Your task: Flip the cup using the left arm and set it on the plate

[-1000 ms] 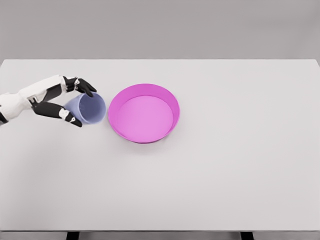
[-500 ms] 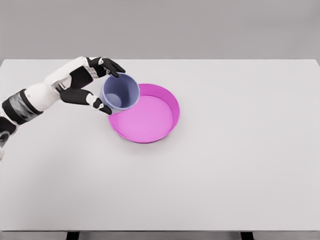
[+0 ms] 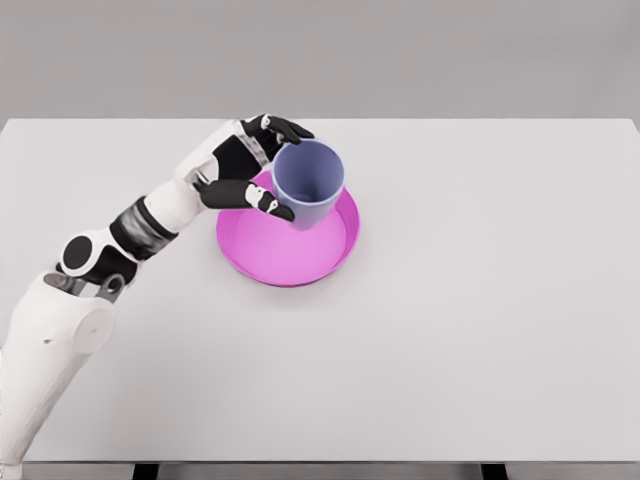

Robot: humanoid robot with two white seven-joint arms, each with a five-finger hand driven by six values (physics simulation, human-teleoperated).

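**A:** What has changed over the last second?

**B:** Quite a lot. A second ago the cup point(image 3: 308, 184) lies tipped on its side on the table point(image 3: 480, 330), left of the plate point(image 3: 252, 260), with its mouth facing the camera. Half a second ago it is lifted and partly righted at the plate's left rim. Now it stands close to upright, mouth up, over the far part of the plate.

**A:** And the hand?

**B:** The left hand point(image 3: 252, 172) is grasping the cup from its left side, dark fingers point(image 3: 285, 127) curled round the far wall and the thumb on the near wall. The arm reaches in from the lower left, much more extended than before. The right arm is not in view.

**A:** Is the cup down on the plate?

**B:** I cannot tell whether its base touches the plate or hangs just above. It leans slightly.

**A:** So where does the task stand?

**B:** My judgement: the flip is essentially done and the carry has reached its target. What remains is lowering, levelling and letting go without tipping it.
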